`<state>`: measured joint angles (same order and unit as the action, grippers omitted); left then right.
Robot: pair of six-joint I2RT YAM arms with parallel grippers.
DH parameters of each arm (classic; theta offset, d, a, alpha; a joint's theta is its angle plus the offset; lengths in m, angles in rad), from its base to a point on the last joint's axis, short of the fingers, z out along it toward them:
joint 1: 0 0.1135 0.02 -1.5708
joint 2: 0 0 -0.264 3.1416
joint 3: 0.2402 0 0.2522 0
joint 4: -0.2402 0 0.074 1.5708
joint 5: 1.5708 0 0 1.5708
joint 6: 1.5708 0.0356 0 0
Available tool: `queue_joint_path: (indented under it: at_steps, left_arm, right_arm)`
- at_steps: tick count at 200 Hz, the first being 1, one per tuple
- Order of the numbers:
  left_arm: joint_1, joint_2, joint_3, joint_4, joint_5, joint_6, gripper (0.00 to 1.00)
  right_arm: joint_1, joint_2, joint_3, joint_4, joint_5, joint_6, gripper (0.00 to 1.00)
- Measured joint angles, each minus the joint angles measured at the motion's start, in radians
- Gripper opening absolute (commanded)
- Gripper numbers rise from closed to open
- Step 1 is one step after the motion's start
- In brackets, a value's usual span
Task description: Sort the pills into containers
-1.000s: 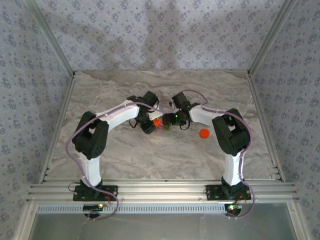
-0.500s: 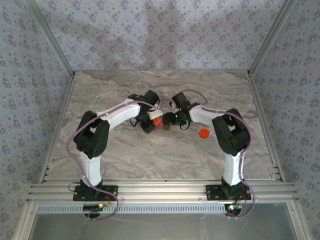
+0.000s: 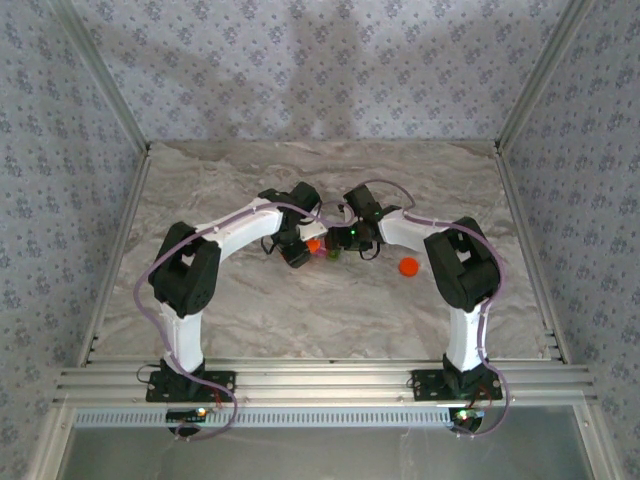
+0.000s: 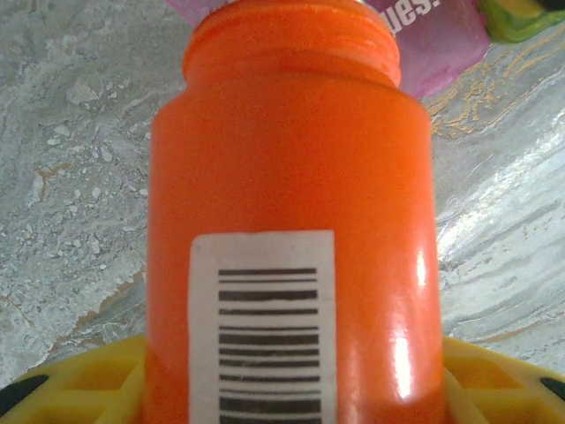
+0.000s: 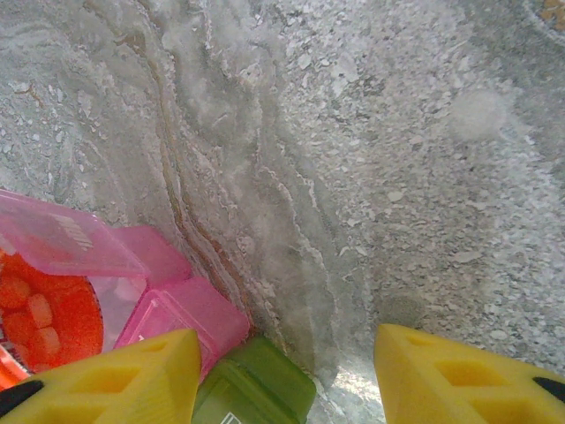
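My left gripper [image 4: 291, 393] is shut on the orange bottle [image 4: 291, 177], its yellow fingers [image 4: 79, 380] on either side of the barcode label. The bottle is uncapped and its mouth points at the containers, the pink compartment [image 4: 441, 49] and the green one [image 4: 521, 18]. In the right wrist view the pink compartment [image 5: 185, 318] has its lid [image 5: 62, 238] raised, and orange pills [image 5: 35, 318] show beside it. The green compartment [image 5: 256, 389] lies against the left finger [image 5: 115, 380] of my right gripper [image 5: 287, 389], which stands open. From above, both grippers [image 3: 300, 248] [image 3: 347, 238] meet at the containers [image 3: 328, 253].
The round orange cap [image 3: 407, 266] lies on the marble table [image 3: 250, 300] just in front of the right forearm. Patterned walls and aluminium rails [image 3: 320, 382] enclose the table on all sides.
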<state>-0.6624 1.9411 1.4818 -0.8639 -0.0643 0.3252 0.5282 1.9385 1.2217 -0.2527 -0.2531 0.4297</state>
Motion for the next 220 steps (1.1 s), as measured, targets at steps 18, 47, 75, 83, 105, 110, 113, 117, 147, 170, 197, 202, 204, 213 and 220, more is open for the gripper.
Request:
queue_joint_path:
  at_steps: [18, 47, 75, 83, 105, 110, 113, 117, 147, 170, 197, 202, 204, 213, 220]
  left_arm:
    - [0.0, 0.004, 0.006, -0.001, -0.006, 0.0, 0.0]
    - [0.0, 0.006, 0.01, 0.0, -0.013, 0.0, 0.0]
    - [-0.001, 0.011, 0.016, -0.001, -0.016, 0.0, 0.0]
    - [-0.001, 0.011, 0.016, -0.001, -0.019, 0.002, 0.0]
    - [-0.002, 0.011, 0.021, -0.004, -0.031, 0.007, 0.0]
    - [-0.005, 0.011, 0.023, -0.006, -0.035, 0.007, 0.0]
    - [-0.005, 0.011, 0.023, -0.006, -0.037, 0.007, 0.0]
    - [-0.005, 0.011, 0.024, -0.007, -0.039, 0.007, 0.0]
    - [-0.006, 0.013, 0.031, -0.016, -0.061, 0.008, 0.0]
    - [-0.006, 0.015, 0.034, -0.025, -0.065, 0.008, 0.0]
    - [-0.008, 0.021, 0.043, -0.027, -0.068, 0.015, 0.0]
    - [-0.01, 0.023, 0.043, -0.027, -0.068, 0.015, 0.0]
    - [-0.01, 0.023, 0.043, -0.027, -0.068, 0.015, 0.0]
    - [-0.012, 0.025, 0.045, -0.026, -0.068, 0.015, 0.0]
    - [-0.014, 0.025, 0.045, -0.026, -0.068, 0.015, 0.0]
  right_arm:
    - [0.0, 0.0, 0.0, 0.0, -0.001, 0.0, 0.56]
    - [0.0, 0.0, 0.0, 0.0, -0.002, 0.0, 0.56]
    - [0.0, 0.0, 0.0, 0.0, -0.003, 0.0, 0.56]
    - [0.0, 0.0, 0.0, 0.0, -0.003, 0.0, 0.56]
    - [0.0, 0.0, 0.0, 0.0, -0.003, 0.001, 0.56]
    - [0.0, 0.0, 0.0, 0.0, -0.003, 0.001, 0.56]
    - [0.0, 0.0, 0.0, 0.001, -0.003, 0.002, 0.56]
    - [0.0, 0.0, 0.0, 0.001, -0.003, 0.003, 0.56]
    - [0.0, 0.001, 0.0, 0.003, -0.004, 0.003, 0.56]
    - [-0.002, 0.002, 0.0, 0.003, -0.006, 0.003, 0.56]
    - [-0.002, 0.003, 0.0, 0.005, -0.01, 0.004, 0.56]
    - [-0.002, 0.003, 0.0, 0.004, -0.01, 0.004, 0.56]
    - [-0.002, 0.003, 0.0, 0.005, -0.01, 0.004, 0.56]
    - [-0.002, 0.003, 0.0, 0.005, -0.01, 0.004, 0.56]
    - [-0.002, 0.003, 0.0, 0.005, -0.01, 0.004, 0.56]
